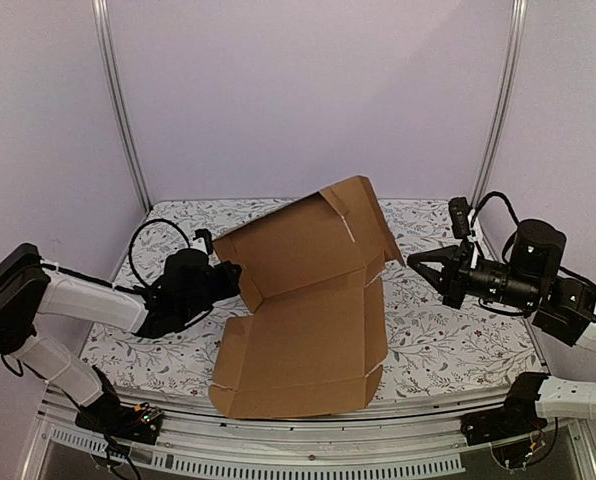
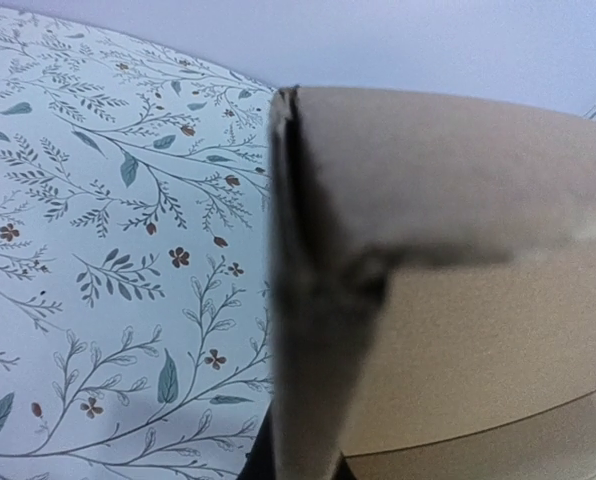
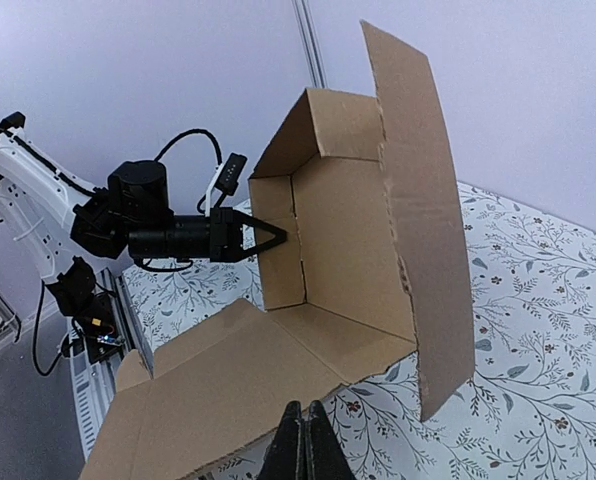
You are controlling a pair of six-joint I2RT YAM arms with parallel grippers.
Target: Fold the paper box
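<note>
The paper box [image 1: 308, 320] is a brown cardboard sheet, partly folded, in the middle of the table. Its near panel lies flat, and its far panel and a left side flap stand up. My left gripper [image 1: 236, 277] is at the box's left side, shut on the edge of the upright side flap; it also shows in the right wrist view [image 3: 281, 238]. In the left wrist view that flap edge [image 2: 298, 300] runs down between the jaws and hides the fingertips. My right gripper [image 1: 414, 261] is shut and empty, pointing at the box's right side [image 3: 348, 240] from a short distance.
A floral cloth [image 1: 448, 340] covers the table. Metal frame posts [image 1: 123, 110] [image 1: 498, 110] stand at the back corners before a lilac wall. A metal rail [image 1: 308, 445] runs along the near edge, and the box's near corner overhangs it slightly.
</note>
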